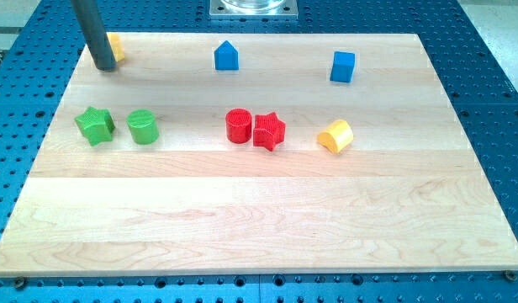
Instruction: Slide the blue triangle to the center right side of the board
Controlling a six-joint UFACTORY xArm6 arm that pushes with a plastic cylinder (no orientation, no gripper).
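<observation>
The blue triangle sits near the view's top, left of the board's middle. A blue cube lies to its right. My tip is at the view's top left, far left of the blue triangle, touching or just beside a yellow block that the rod partly hides.
A green star and a green cylinder lie at the left. A red cylinder touches a red star near the middle. A yellow cylinder lies right of them. The wooden board rests on a blue perforated table.
</observation>
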